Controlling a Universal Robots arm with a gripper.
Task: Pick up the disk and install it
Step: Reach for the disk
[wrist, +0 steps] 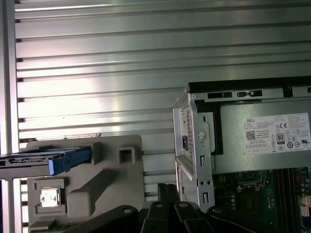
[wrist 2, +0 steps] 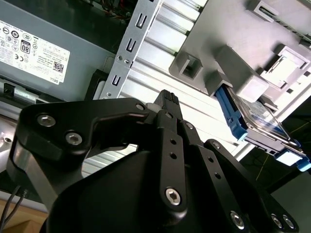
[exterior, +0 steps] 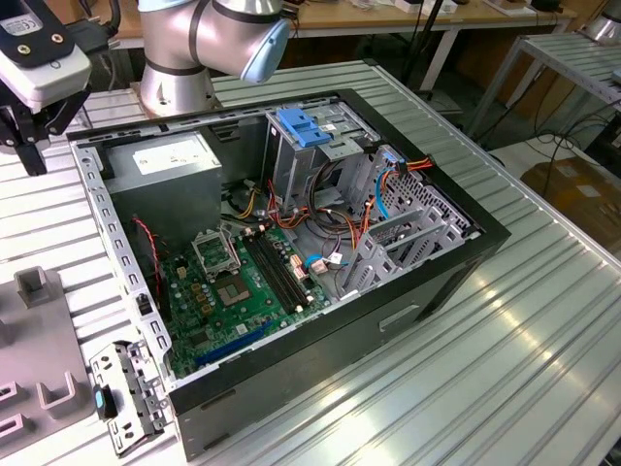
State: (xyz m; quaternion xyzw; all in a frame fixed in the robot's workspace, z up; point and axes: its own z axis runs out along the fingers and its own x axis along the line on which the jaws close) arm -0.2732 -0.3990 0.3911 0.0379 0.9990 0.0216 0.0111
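The disk (wrist 2: 256, 120) stands on edge in a slot of the grey holder block (wrist 2: 228, 58), a silver drive with blue carrier rails. In the first wrist view the disk (wrist: 46, 160) shows edge-on, its blue rail end sticking out over the grey holder block (wrist: 102, 187). My gripper (wrist 2: 167, 98) hangs above the ribbed table between the holder and the computer case, apart from the disk, its black fingers shut together with nothing between them. In the exterior view my gripper (exterior: 27, 136) is at the far left, beside the case's back corner.
The open computer case (exterior: 466, 254) lies on the ribbed metal table (exterior: 543, 349), with a grey power-supply box (exterior: 170, 155), a green motherboard (exterior: 233, 291), a blue-topped drive cage (exterior: 306, 131) and loose cables. A small metal bracket (exterior: 121, 393) lies by the case's front corner.
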